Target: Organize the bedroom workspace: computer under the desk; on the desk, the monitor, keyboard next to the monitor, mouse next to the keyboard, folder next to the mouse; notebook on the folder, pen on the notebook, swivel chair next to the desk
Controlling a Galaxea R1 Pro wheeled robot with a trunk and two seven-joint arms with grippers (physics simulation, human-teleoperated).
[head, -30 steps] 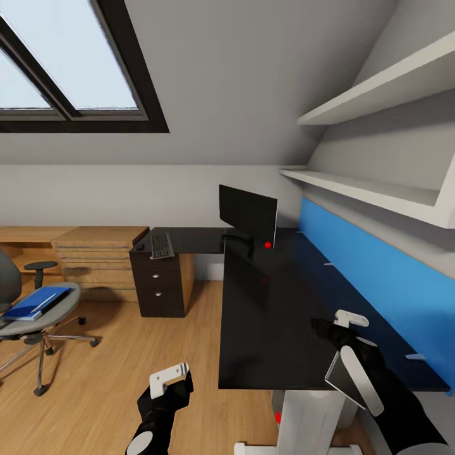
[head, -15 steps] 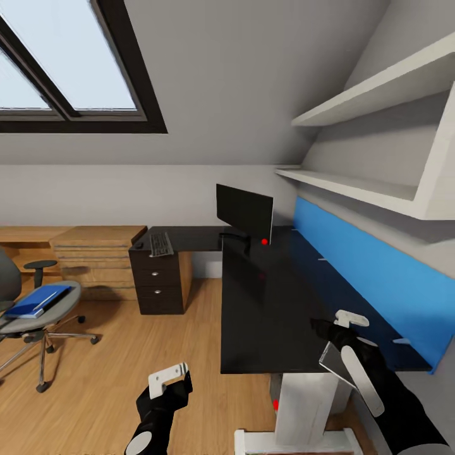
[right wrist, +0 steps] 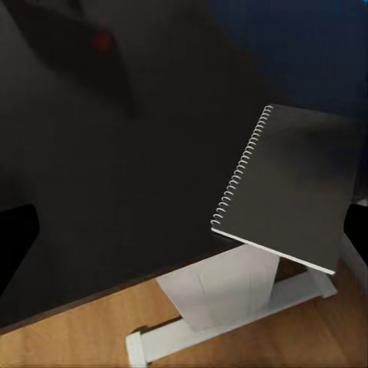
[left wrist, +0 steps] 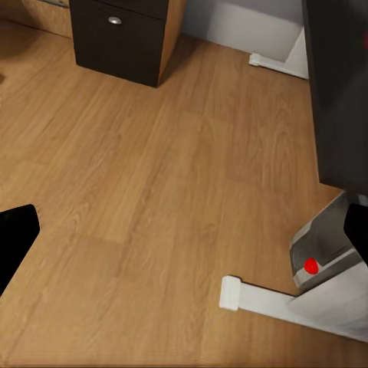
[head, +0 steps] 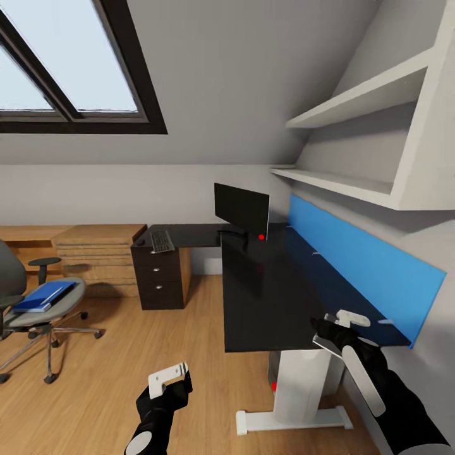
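My right gripper is open and empty above the notebook at lower right of the head view, over the near corner of the desk. The left gripper hangs empty over the floor, can't tell if it's open. Since the notebook goes on top of the folder, which is on the chair at far left, I'd leave it on the desk and fetch the folder first.
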